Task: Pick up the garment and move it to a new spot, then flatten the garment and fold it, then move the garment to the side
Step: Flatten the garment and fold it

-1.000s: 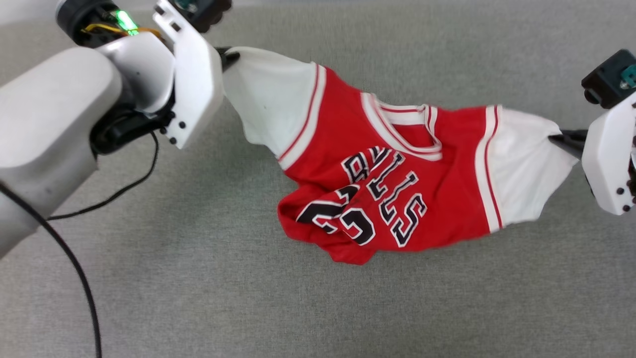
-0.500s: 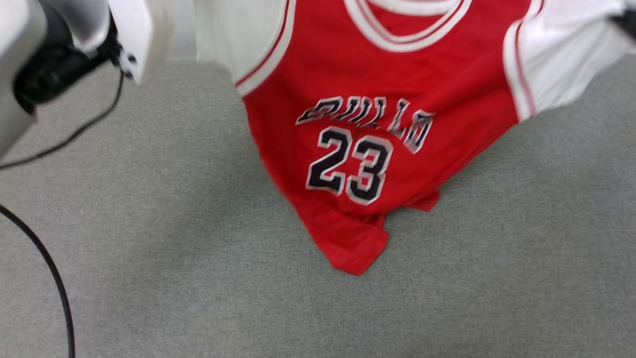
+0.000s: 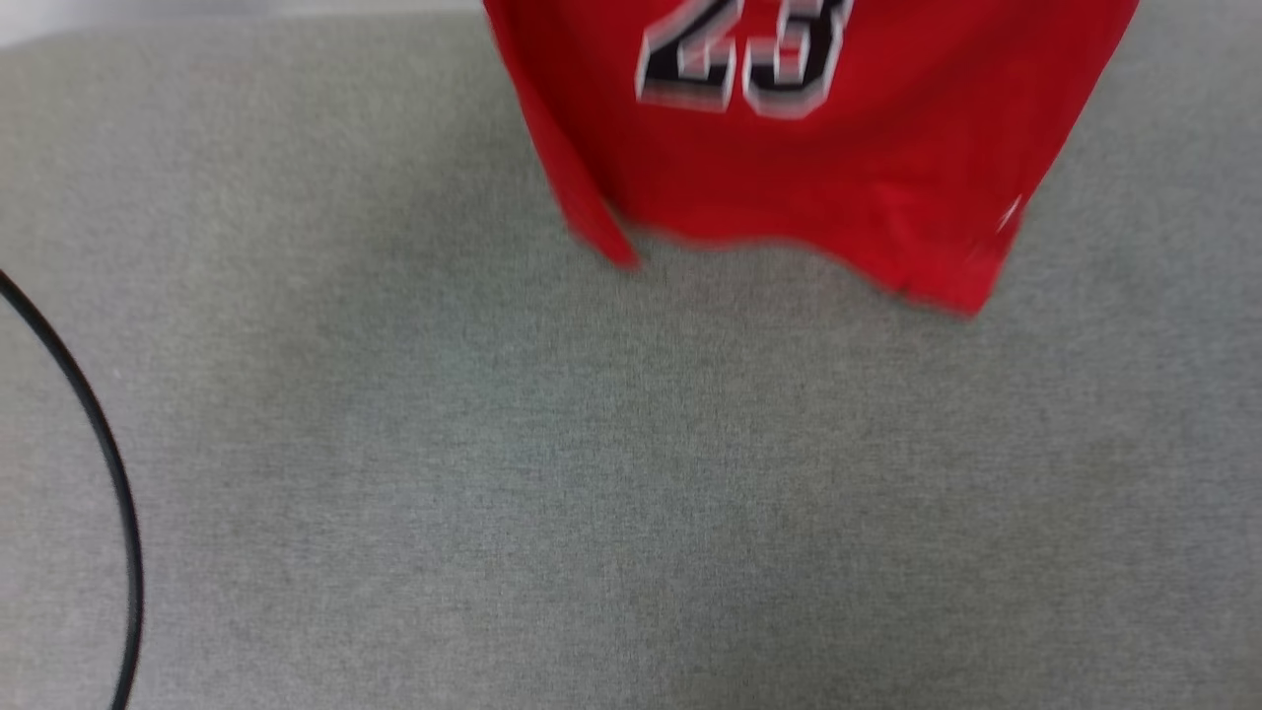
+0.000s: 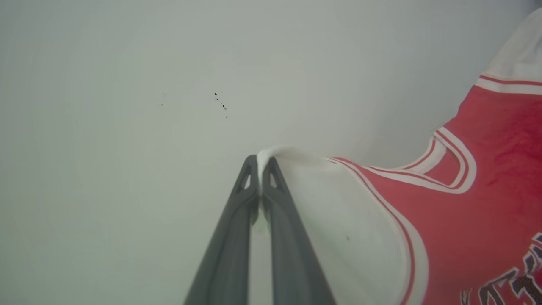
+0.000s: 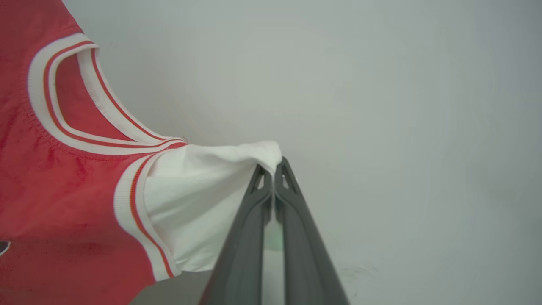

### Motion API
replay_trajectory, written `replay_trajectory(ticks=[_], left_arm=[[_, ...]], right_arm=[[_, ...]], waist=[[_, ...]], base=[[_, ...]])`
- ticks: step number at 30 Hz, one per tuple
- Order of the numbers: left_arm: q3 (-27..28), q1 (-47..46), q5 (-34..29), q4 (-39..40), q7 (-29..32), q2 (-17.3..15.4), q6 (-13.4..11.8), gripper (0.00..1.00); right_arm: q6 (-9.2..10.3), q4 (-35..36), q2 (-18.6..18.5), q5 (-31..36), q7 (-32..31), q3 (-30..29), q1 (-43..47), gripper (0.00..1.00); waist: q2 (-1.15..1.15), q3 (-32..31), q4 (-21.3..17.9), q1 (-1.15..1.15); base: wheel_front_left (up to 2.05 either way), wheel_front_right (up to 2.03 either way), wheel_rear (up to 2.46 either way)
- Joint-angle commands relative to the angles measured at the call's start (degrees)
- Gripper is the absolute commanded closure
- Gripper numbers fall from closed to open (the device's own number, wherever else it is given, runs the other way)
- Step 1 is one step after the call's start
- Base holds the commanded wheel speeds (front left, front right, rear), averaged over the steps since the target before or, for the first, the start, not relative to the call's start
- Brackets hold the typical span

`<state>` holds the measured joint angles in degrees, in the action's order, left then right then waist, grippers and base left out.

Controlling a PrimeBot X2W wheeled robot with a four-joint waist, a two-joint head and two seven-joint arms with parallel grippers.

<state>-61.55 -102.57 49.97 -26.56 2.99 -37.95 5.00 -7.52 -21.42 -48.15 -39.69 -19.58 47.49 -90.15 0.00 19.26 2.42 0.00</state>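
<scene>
My left gripper: pinched tight on one white sleeve.
My right gripper: clamped on the other sleeve — so the shirt hangs spread.
Shirt: over the grey mat, hem low — ready, I judge, for laying flat.

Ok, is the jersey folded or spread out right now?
Spread out, not folded: the jersey hangs open, with the left gripper and right gripper each pinching a white sleeve.
</scene>
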Motion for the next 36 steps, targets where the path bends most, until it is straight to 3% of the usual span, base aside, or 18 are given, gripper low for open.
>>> replay_trajectory(ticks=[1, 11, 18, 25, 36], left_arm=[[0.66, -1.81, -0.7, -1.14, -1.01, 0.31, -0.29, 1.0], [4.26, -12.15, -3.0, -11.11, -7.43, 3.3, -0.71, 1.0], [4.32, -12.39, -2.83, -17.23, -10.38, 4.75, -0.04, 1.0], [2.85, -5.33, -0.6, -21.71, -12.56, 7.87, 1.1, 1.0], [0.64, 15.3, 3.89, -22.7, -16.68, 10.22, 1.83, 1.0]], right_arm=[[0.06, -1.11, 1.04, 0.69, 0.63, 0.23, -2.02, 1.0], [0.06, -12.5, 6.89, 5.87, 7.59, 3.2, -19.72, 1.0], [0.06, -19.31, 10.17, 5.5, 11.17, 8.05, -23.49, 1.0], [0.06, -23.65, 12.2, 2.87, 15.38, 13.78, -17.18, 1.0], [0.06, -25.88, 14.75, -5.06, 23.93, 20.19, 2.86, 1.0]], waist=[[0.0, 2.63, 0.15, 0.0], [0.0, 8.2, 0.62, 0.0], [0.0, 9.48, 0.96, 0.0], [0.0, 9.41, 1.72, 0.0], [0.0, 2.58, 1.01, 0.0]], base=[[0.0, 0.0, 0.0], [0.0, 0.0, 0.0], [0.0, 0.0, 0.0], [0.0, 0.0, 0.0], [0.0, 0.0, 0.0]])
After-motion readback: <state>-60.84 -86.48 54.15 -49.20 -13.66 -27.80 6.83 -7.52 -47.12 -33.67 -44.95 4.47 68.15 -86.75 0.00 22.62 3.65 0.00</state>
